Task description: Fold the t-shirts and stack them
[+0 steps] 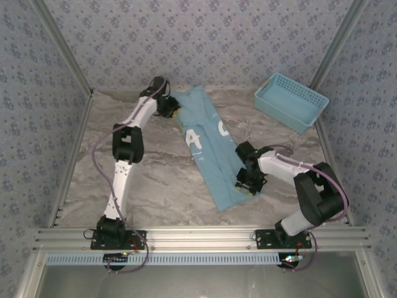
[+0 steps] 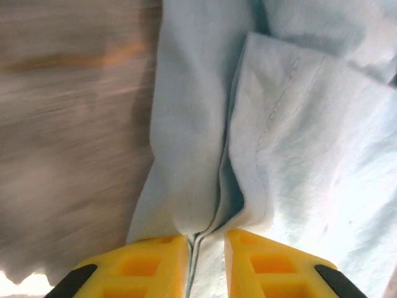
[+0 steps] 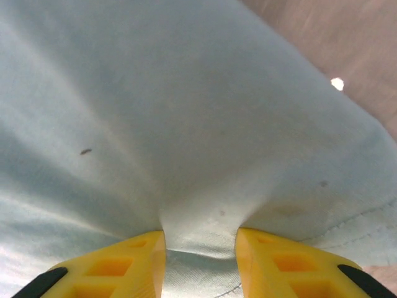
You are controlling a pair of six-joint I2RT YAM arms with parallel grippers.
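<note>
Top external: t-shirt (image 1: pixel 205 146) lies as a long strip across the table (image 1: pixel 155 180). Left gripper (image 1: pixel 172 113) is opening at its far end, right gripper (image 1: pixel 244 186) is part open at its near edge. Advice: move both ends together, cloth taut, edges aligned.

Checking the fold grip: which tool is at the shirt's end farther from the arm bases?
The left tool, opening on the t-shirt at its far end; the right tool is part open at the near end.
</note>
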